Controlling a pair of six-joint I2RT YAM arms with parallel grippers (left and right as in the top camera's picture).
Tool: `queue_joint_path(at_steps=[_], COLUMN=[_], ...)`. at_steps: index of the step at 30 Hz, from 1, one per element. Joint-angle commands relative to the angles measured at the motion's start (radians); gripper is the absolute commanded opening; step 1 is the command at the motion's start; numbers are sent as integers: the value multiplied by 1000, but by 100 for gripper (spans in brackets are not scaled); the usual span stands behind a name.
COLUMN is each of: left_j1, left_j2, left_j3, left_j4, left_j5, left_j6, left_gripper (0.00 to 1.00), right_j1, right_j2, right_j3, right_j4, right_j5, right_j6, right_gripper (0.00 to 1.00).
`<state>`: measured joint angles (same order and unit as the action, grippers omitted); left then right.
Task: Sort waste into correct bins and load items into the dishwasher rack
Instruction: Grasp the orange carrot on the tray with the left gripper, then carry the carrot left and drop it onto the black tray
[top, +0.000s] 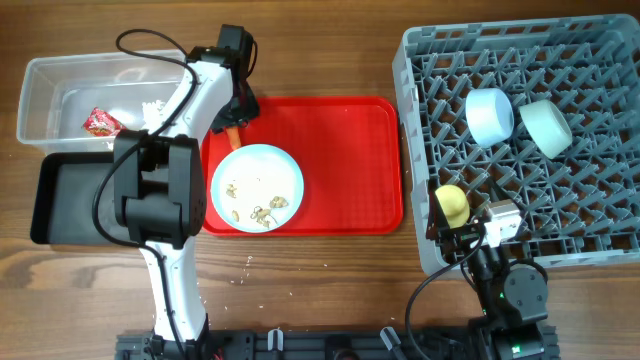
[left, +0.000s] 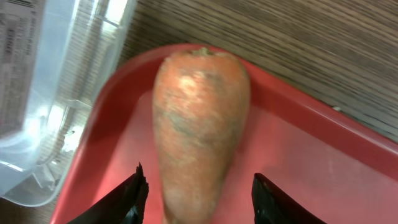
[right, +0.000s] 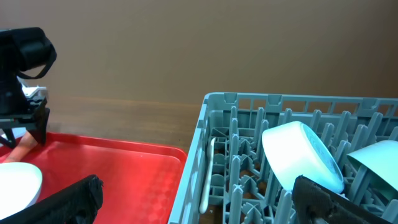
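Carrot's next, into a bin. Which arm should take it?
Left. The left pincer, open, straddles the carrot at the red tray corner, right beside the clear tub. The right pincer is over at the dishwasher rack, across the tray.

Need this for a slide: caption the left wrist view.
Left gripper, fingers open, straddles the orange carrot on the red tray beside the clear tub.

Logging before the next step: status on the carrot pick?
Left gripper open, straddling carrot on red tray. Right gripper open, empty, beside dishwasher rack. No obstruction seen.
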<state>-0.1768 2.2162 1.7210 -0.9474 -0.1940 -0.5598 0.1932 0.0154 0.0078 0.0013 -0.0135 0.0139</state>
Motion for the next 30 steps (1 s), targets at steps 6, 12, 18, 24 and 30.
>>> queue_joint_path(at_steps=[6, 12, 18, 24, 30], left_j1=[29, 28, 34, 137, 377], left_j2=[38, -109, -351, -473, -473], left_j3=[6, 103, 118, 114, -127], left_j4=[38, 36, -61, -425, -501], left_j5=[-32, -29, -36, -111, -109], left_j6=[5, 5, 5, -107, -271], left_gripper=[42, 30, 29, 33, 23], right_j1=[-4, -4, -4, -4, -4], right_j2=[-11, -11, -11, -11, -11], right_j3=[-3, -3, -3, -3, -3], right_j4=[6, 6, 6, 6, 6], right_j5=[13, 13, 13, 13, 13], right_j6=[13, 13, 13, 13, 13], right_gripper=[100, 100, 100, 99, 100])
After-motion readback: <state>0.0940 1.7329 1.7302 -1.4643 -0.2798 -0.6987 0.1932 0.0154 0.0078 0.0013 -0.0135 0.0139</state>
